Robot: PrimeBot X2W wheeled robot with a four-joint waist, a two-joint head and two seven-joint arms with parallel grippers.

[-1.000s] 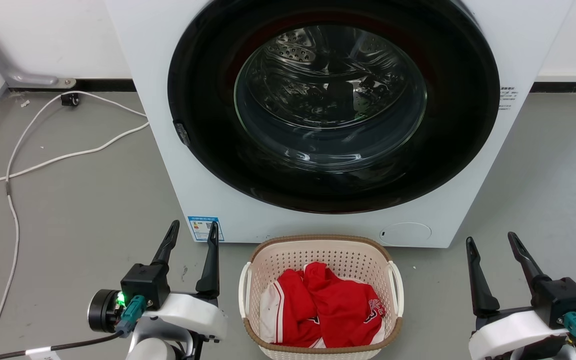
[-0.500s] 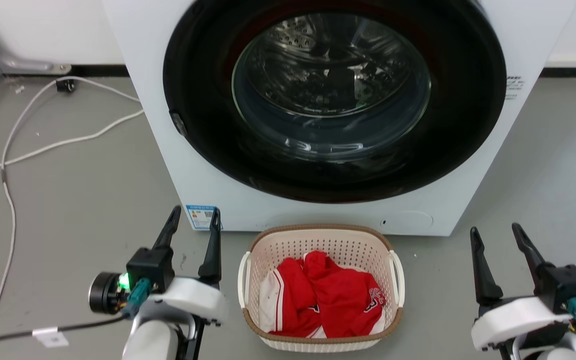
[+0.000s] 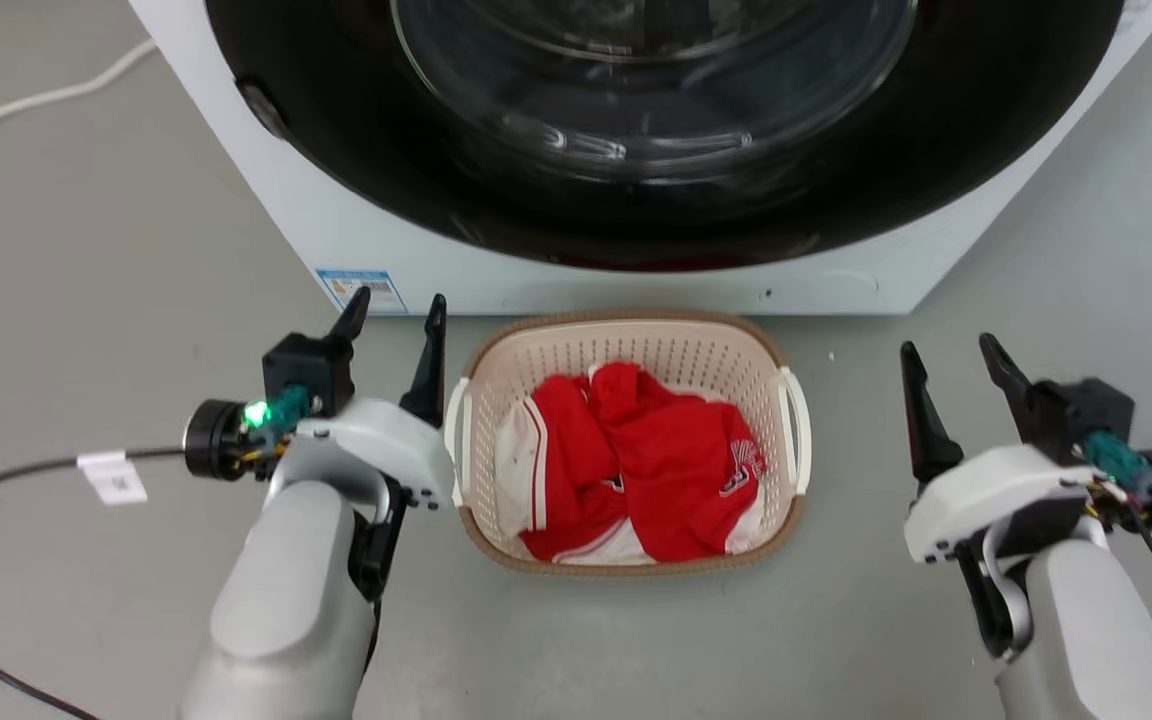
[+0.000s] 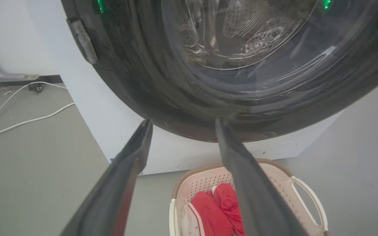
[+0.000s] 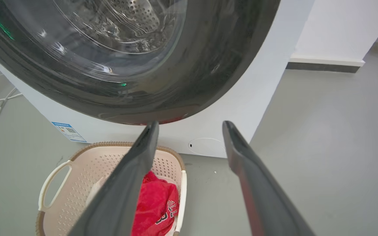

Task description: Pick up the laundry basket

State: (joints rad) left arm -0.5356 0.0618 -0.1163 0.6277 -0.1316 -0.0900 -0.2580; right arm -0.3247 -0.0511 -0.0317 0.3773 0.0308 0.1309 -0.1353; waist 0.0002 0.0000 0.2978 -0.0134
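The laundry basket point(image 3: 656, 352) sits on the grey floor point(image 3: 86, 250) just in front of the washer point(image 3: 416, 250), with red clothing point(image 3: 666, 460) heaped inside. The left gripper point(image 3: 399, 296) is just beside its left handle, fingers spread and empty. The right gripper point(image 3: 946, 343), likewise spread and empty, stands farther off to the right.

The smooth grey floor point(image 3: 86, 250) carries everything. A large white front-loading washing machine point(image 3: 636, 285) with a round dark glass door stands on it, filling the top of the head view. Just in front of the machine's lower edge sits the cream perforated plastic oval laundry basket point(image 3: 626, 345), upright, with a brown woven-look rim and white side handles; whether the two touch cannot be told. A thin white cable point(image 3: 36, 97) snakes over the floor left of the machine, running back to the wall's dark skirting point(image 4: 49, 78).
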